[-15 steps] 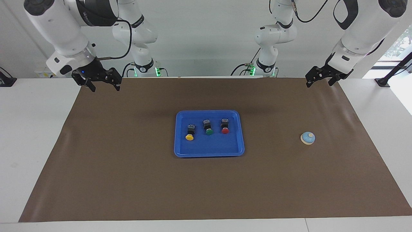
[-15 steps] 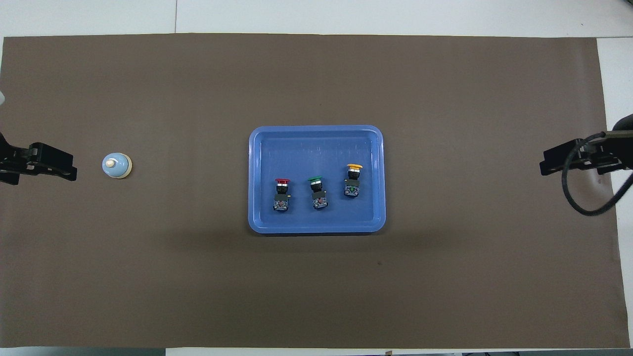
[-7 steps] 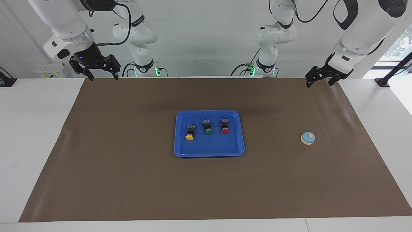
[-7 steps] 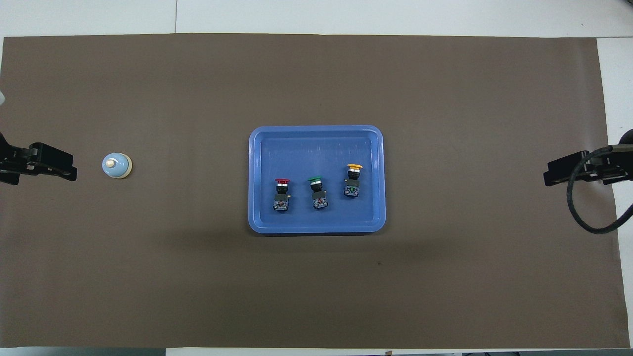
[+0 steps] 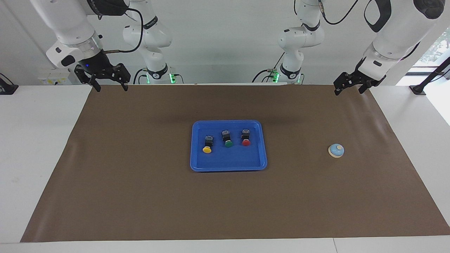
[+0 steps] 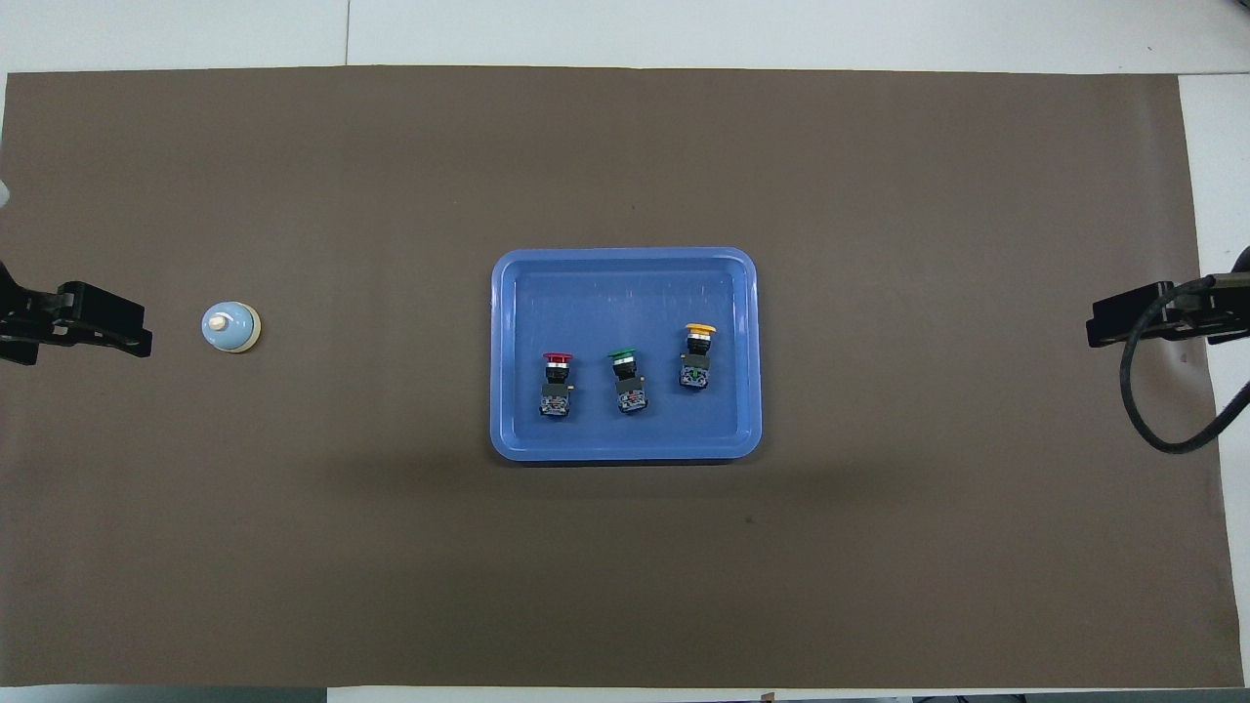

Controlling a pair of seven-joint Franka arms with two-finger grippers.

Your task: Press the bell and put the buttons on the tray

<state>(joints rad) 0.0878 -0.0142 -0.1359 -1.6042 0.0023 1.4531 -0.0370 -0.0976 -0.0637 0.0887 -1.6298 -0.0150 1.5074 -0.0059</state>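
Observation:
The bright-blue tray (image 5: 228,165) (image 6: 625,273) lies at the middle of the brown mat. In it stand three buttons: yellow (image 5: 207,149) (image 6: 698,329), green (image 5: 228,143) (image 6: 622,354) and red (image 5: 245,142) (image 6: 556,358). The light-blue bell (image 5: 336,150) (image 6: 230,327) sits on the mat toward the left arm's end. My left gripper (image 5: 349,88) (image 6: 137,340) hangs open and empty over the mat's edge at that end. My right gripper (image 5: 109,86) (image 6: 1099,327) hangs open and empty over the mat's edge at the right arm's end.
A brown mat (image 5: 140,196) (image 6: 293,547) covers most of the white table (image 5: 35,140). A black cable (image 6: 1152,410) loops below the right wrist.
The right gripper has risen and drawn back toward its base at the mat's edge. The left arm, bell, tray and buttons have not moved.

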